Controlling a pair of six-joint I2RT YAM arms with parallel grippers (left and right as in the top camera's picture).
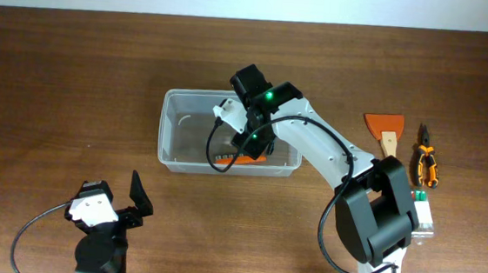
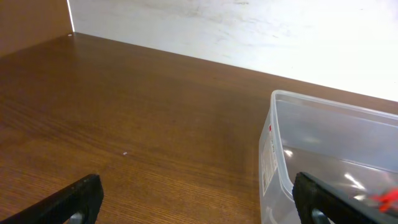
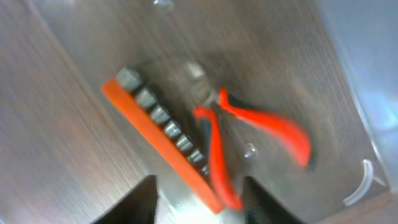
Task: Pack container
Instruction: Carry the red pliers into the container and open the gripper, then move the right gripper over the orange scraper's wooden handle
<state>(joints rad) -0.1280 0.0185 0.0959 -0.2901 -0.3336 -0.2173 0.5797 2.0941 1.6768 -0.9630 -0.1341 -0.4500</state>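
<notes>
Right hand [image 3: 199,200] open, fingers spread, down inside the container [image 1: 168,130] over red pliers [image 3: 261,127] and orange bit strip [image 3: 163,134]. The container sits mid-worktop [image 1: 57,69] — long axis left-right, mouth up. Left hand [image 2: 198,206] open, empty — off its front-left corner.

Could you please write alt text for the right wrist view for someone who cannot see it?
Blurred view down into the clear container: red-handled pliers lie against an orange holder with a row of metal bits. The right gripper, open, shows dark at the bottom edge.
</notes>
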